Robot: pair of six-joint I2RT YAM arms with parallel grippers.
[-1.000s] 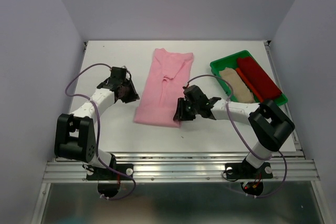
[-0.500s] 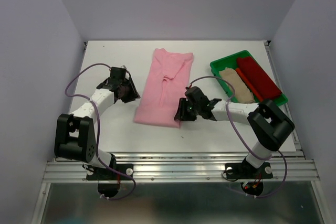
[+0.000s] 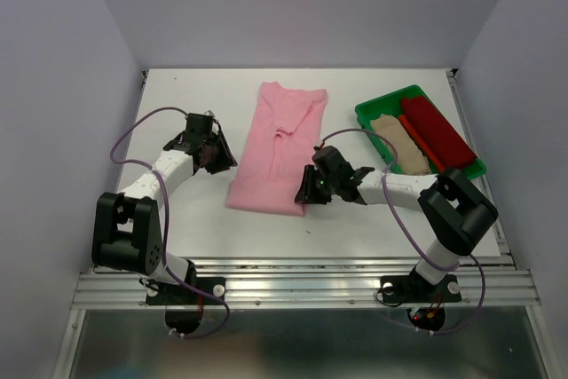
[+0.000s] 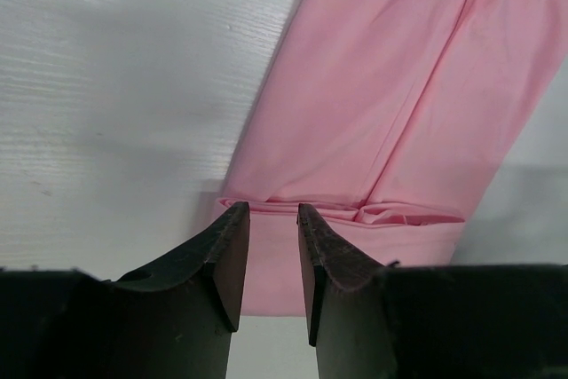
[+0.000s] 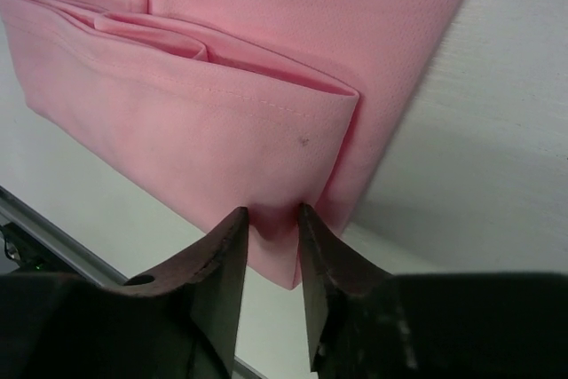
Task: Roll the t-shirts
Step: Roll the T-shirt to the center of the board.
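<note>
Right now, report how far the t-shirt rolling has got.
Done: dark red t-shirt and beige t-shirt lie bundled in the green tray. In hand: pink t-shirt folded narrow, near hem turned once; right gripper is closing on its corner, left gripper open near the other. Remaining: rolling its length.

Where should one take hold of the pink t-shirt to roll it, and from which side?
I would grip the pink t-shirt at its near hem, at both corners, coming from the near side. That end is already turned over into a thick fold, and the shirt lies flat and long away from it.
</note>
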